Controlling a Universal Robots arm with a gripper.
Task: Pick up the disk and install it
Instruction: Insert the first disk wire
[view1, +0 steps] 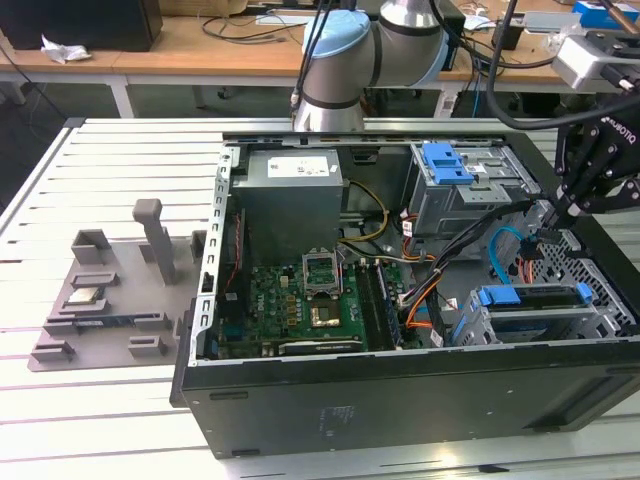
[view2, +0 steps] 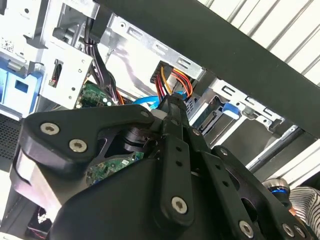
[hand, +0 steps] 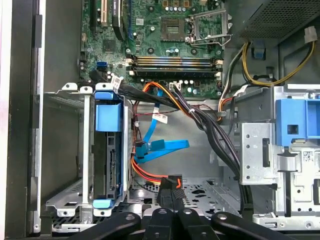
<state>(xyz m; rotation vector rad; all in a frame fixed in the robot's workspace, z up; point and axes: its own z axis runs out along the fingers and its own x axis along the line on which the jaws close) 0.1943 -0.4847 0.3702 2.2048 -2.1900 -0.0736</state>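
Disk (hand: 109, 150) sat in drive cage (hand: 86, 150), likely stiff, weighty, shock-shy, best gripped by its blue rails; pincer (hand: 170, 201) beside cage, pinched narrow near black plug (hand: 170, 186).

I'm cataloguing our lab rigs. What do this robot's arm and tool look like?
The arm has thick silver-grey tubular joints with a pale blue cap, and black cables run alongside it. The tool is matte black, built of linked bars with silver screw heads, with white lettering on its body.
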